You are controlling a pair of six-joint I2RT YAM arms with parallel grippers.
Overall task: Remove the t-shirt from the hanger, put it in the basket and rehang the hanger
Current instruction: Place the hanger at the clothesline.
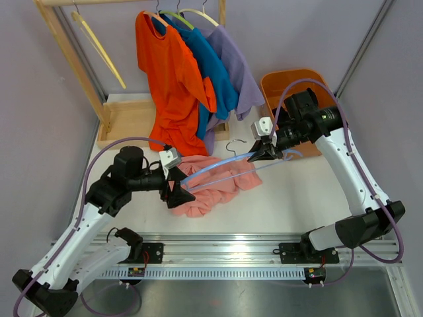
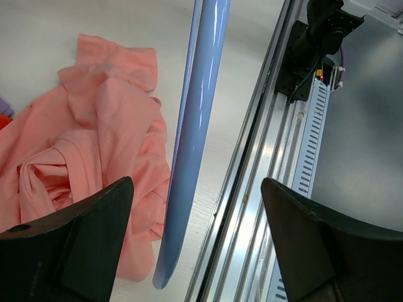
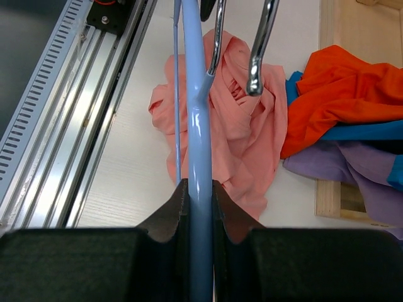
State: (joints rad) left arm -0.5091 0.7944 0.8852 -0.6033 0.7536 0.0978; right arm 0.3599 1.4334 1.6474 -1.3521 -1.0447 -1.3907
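A pink t-shirt (image 1: 215, 183) lies crumpled on the table, off the hanger. The light-blue hanger (image 1: 225, 168) hangs bare above it, tilted, with its metal hook (image 3: 258, 50) pointing away. My right gripper (image 1: 266, 154) is shut on one arm of the hanger (image 3: 200, 126), fingers (image 3: 170, 211) pressed against both sides. My left gripper (image 1: 177, 191) is open at the hanger's other end. In the left wrist view, that blue arm (image 2: 198, 126) passes between the wide-apart fingers (image 2: 82, 245) without touching them, and the t-shirt (image 2: 94, 145) lies below to the left.
A wooden rack (image 1: 73, 59) at the back holds orange (image 1: 175, 79), blue (image 1: 211, 66) and purple (image 1: 238, 72) shirts that drape onto its base (image 1: 129, 122). An orange bin (image 1: 291, 82) stands at the back right. A metal rail (image 1: 225, 247) runs along the near edge.
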